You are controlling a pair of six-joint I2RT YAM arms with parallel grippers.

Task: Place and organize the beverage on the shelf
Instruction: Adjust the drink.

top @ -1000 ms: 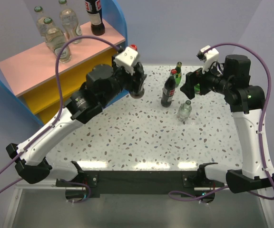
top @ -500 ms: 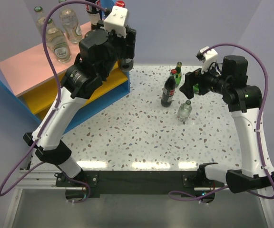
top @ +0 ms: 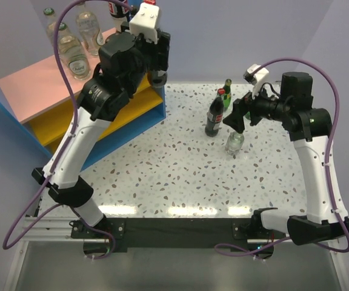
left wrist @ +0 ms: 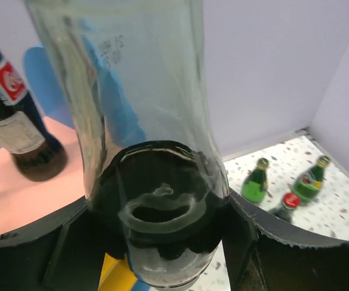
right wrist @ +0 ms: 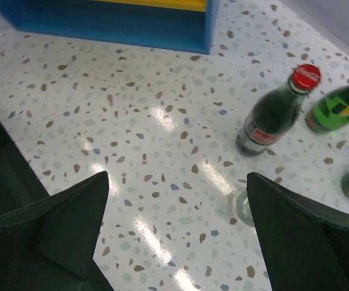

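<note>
Left gripper point(left wrist: 162, 242): clamped on held clear bottle point(left wrist: 144, 121), upright
Right gripper point(right wrist: 177, 224): spread wide, empty
Tabletop point(right wrist: 132, 151): one cola bottle point(right wrist: 271, 115), two green bottles point(right wrist: 338, 109), one loose clear bottle point(right wrist: 242, 206), all upright

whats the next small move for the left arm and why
Likely carry the clear bottle, clamped in the left gripper, a little way in over the pink top board and lower it upright beside the cola bottle. It hangs near the board's right end, and bare pink surface shows next to the cola bottle.

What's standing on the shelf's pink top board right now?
Clear bottles with green caps and one cola bottle. The left arm covers the board's right end, so anything there is hidden.
</note>
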